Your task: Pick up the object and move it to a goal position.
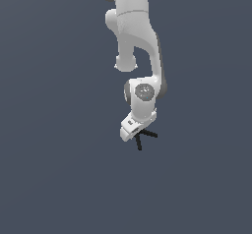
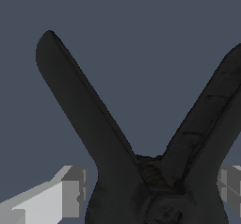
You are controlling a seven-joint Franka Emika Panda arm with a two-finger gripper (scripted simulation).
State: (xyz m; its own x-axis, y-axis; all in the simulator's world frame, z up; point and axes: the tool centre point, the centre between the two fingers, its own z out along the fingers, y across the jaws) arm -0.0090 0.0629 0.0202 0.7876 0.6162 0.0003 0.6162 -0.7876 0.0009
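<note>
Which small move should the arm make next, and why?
Probably close the fingers. In the wrist view they stand on either side of the black clamp near where its handles meet, with gaps still visible. In the exterior view the gripper is already down at the clamp.

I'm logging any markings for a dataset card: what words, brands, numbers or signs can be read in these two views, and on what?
None can be read.
The black spring clamp: ribbed dark surface, no lettering.
The white arm and tool: plain; a tiny dark mark on the tool's housing is too small to read.
The grey background carries no text.
</note>
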